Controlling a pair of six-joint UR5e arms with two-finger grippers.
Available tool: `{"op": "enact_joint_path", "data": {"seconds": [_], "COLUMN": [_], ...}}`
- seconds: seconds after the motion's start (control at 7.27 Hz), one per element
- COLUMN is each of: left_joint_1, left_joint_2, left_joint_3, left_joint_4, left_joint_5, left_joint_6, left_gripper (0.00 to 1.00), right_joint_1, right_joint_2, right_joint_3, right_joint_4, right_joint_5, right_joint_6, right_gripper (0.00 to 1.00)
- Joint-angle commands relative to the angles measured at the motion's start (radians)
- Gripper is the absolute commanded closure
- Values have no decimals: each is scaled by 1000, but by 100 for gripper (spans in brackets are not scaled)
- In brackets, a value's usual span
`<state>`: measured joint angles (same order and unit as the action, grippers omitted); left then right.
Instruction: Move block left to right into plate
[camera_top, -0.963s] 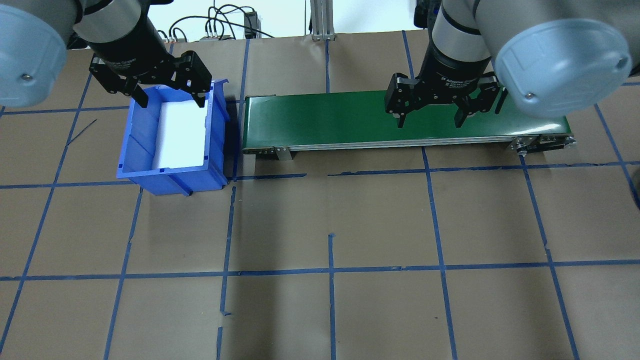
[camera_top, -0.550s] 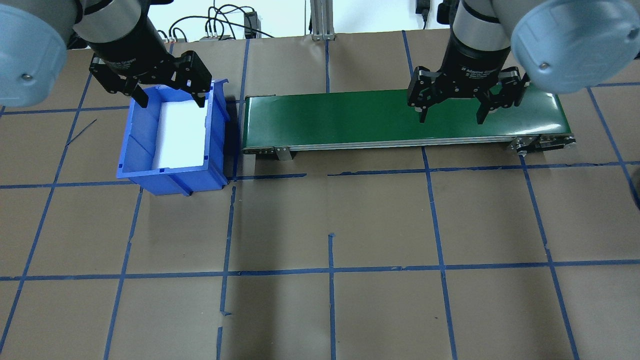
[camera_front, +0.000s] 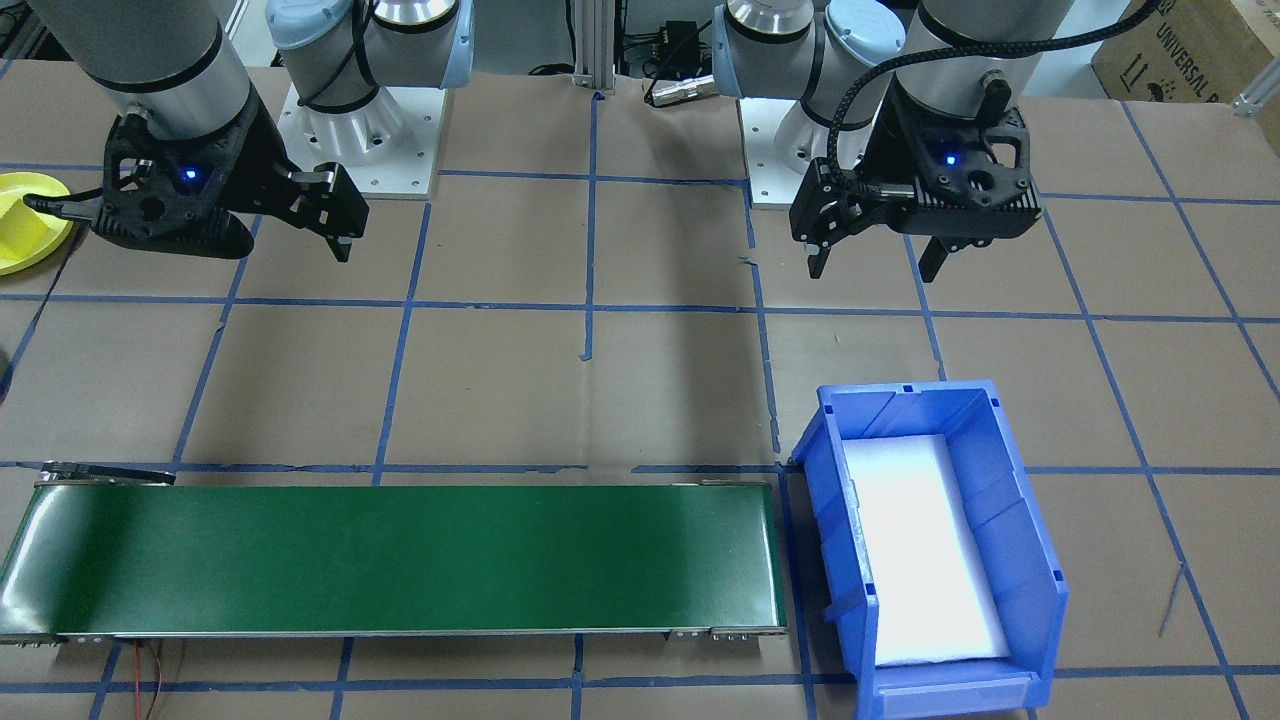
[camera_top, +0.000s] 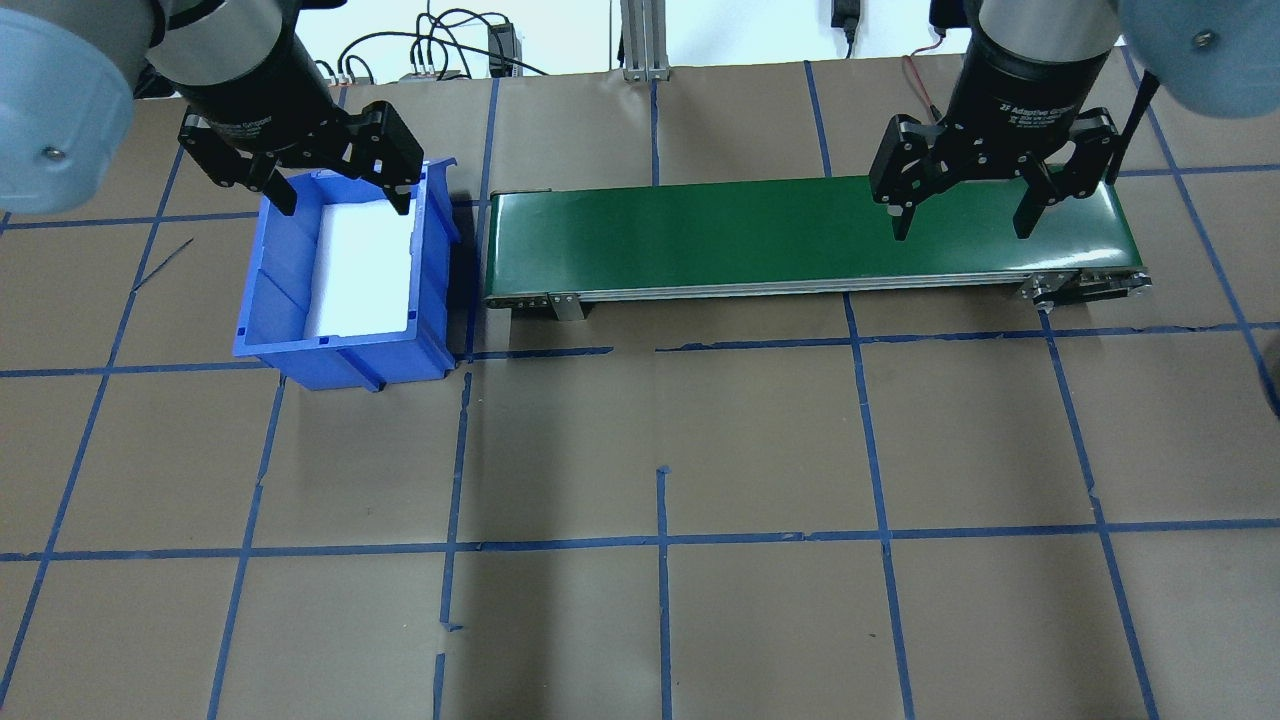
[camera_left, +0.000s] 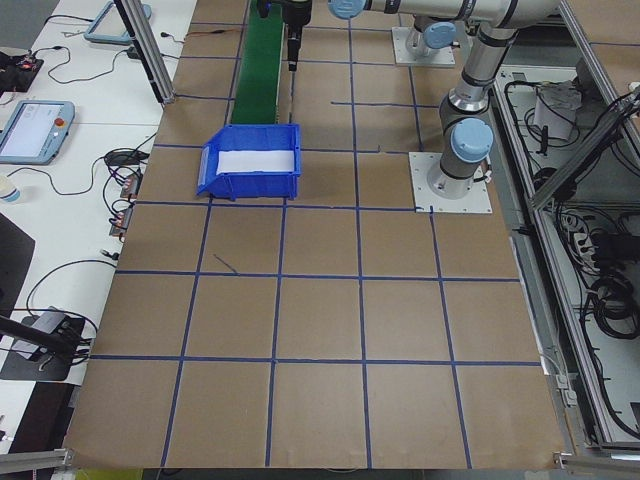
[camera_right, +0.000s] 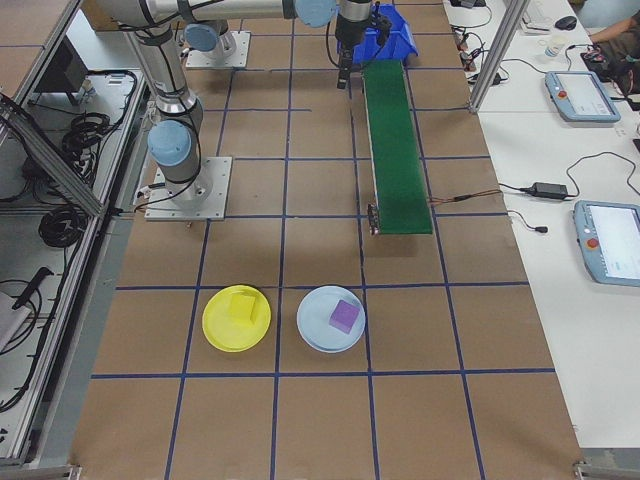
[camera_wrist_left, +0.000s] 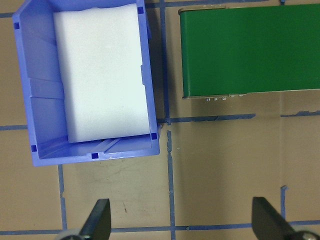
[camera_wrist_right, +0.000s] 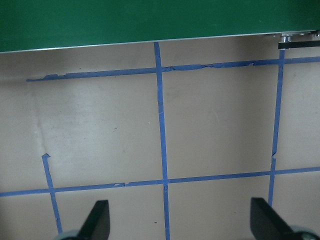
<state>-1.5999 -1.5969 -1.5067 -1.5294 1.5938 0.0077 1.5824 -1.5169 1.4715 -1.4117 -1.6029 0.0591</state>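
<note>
My right gripper (camera_top: 958, 212) hung with its jaws spread wide and nothing between them, above the open table in front of the green conveyor belt (camera_top: 700, 235); my left gripper (camera_top: 341, 190) was likewise spread and empty, over the open table in front of the blue bin (camera_front: 1040, 590), whose white foam liner (camera_wrist_left: 102, 70) carried nothing. The bin and the belt held no block that I could find. The only blocks in sight were past the belt's end on my right, in the exterior right view: a yellow block (camera_right: 243, 308) already resting inside the yellow plate (camera_right: 216, 335), and a purple block (camera_right: 344, 315) on a pale blue plate (camera_right: 315, 335) just beside it. I judged the yellow one to be the task's piece and the move only beginning. It looked like a small, rigid, flat-faced cube, probably light, and unlikely to deform or break under a firm pinch. Its faces might have been smooth, so I would have taken it across two opposite flat sides, fingers low and square to the faces, coming straight down to clear the plate's shallow rim. At that size I could not tell its material or surface finish.
</note>
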Motion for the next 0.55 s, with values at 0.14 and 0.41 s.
{"op": "enact_joint_path", "data": {"seconds": [0.14,0.41], "left_joint_1": [0,0], "left_joint_2": [0,0], "left_joint_3": [0,0], "left_joint_4": [0,0], "left_joint_5": [0,0], "left_joint_6": [0,0], "left_gripper": [0,0], "right_joint_1": [8,8], "right_joint_2": [-17,-16], "right_joint_3": [15,30], "right_joint_4": [-30,-35], "right_joint_5": [14,17], "right_joint_6": [-5,-7], "right_gripper": [0,0]}}
